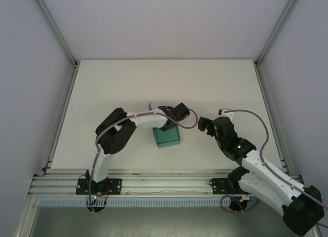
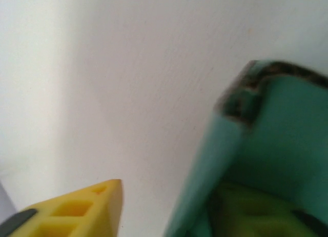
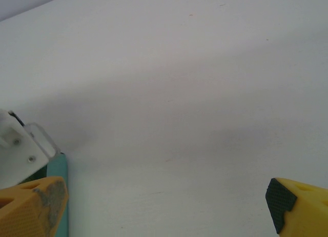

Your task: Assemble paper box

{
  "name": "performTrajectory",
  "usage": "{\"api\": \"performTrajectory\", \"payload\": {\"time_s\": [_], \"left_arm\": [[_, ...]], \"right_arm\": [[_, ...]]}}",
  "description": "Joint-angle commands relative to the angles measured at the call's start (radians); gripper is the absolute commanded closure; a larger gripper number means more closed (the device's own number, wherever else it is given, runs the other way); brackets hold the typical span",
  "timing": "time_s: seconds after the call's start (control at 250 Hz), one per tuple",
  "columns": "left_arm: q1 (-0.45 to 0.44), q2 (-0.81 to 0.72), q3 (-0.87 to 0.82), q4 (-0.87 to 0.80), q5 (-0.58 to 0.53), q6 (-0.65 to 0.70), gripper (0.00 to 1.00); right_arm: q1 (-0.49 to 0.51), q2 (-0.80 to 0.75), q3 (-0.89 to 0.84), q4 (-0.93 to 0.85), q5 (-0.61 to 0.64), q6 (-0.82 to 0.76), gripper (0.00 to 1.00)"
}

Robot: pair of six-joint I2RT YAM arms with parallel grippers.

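Observation:
The teal-green paper box (image 1: 167,137) stands folded up at the middle of the white table (image 1: 128,88). My left gripper (image 1: 172,124) hangs over the box's far edge and is open. In the left wrist view, one yellow finger (image 2: 82,211) is outside the box. The other finger (image 2: 256,214) sits low inside it, seen dimly behind the teal box wall (image 2: 205,180). My right gripper (image 1: 204,125) is to the right of the box, apart from it and open. Nothing lies between its yellow fingers (image 3: 31,206), and the teal box edge (image 3: 57,196) shows at the lower left.
Grey walls and metal frame rails (image 1: 61,47) enclose the table on three sides. The left arm's white wrist part (image 3: 20,150) shows at the left of the right wrist view. Bare table spreads behind and to both sides of the box.

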Motion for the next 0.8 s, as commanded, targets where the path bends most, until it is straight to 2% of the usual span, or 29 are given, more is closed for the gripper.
{"api": "performTrajectory", "payload": {"time_s": [0.0, 0.056, 0.076, 0.104, 0.116, 0.252, 0.376, 0.488, 0.568, 0.668, 0.795], "left_arm": [[0.001, -0.092, -0.001, -0.019, 0.115, 0.033, 0.4], [0.001, -0.127, 0.0, -0.038, 0.158, 0.051, 0.26], [0.003, -0.136, 0.001, -0.046, 0.18, 0.053, 0.18], [0.003, -0.149, -0.001, -0.046, 0.207, 0.059, 0.02], [0.004, -0.189, -0.002, -0.044, 0.216, 0.061, 0.0], [0.014, -0.277, 0.004, -0.003, 0.302, 0.036, 0.0], [0.044, -0.35, 0.044, 0.036, 0.325, -0.083, 0.0], [0.093, -0.4, 0.073, 0.027, 0.486, -0.149, 0.0], [0.098, -0.43, 0.065, 0.041, 0.482, -0.169, 0.0], [0.124, -0.487, 0.043, 0.058, 0.44, -0.246, 0.0], [0.233, -0.619, -0.056, 0.1, 0.431, -0.408, 0.0]], "right_arm": [[-0.005, -0.039, 0.018, -0.046, -0.02, -0.031, 0.0], [-0.005, -0.05, 0.025, -0.065, -0.027, -0.04, 0.0], [-0.005, -0.054, 0.026, -0.072, -0.027, -0.042, 0.0], [-0.005, -0.06, 0.028, -0.079, -0.03, -0.047, 0.0], [-0.006, -0.062, 0.028, -0.08, -0.03, -0.048, 0.0], [-0.006, -0.074, 0.031, -0.086, -0.05, -0.07, 0.0], [-0.005, -0.054, 0.037, -0.058, -0.097, -0.107, 0.0], [-0.006, 0.009, 0.074, -0.045, -0.129, -0.143, 0.0], [-0.005, 0.066, 0.108, -0.027, -0.144, -0.176, 0.0], [-0.007, 0.159, 0.145, 0.047, -0.233, -0.329, 0.0], [-0.006, 0.359, 0.274, 0.051, -0.432, -0.58, 0.02]]}}
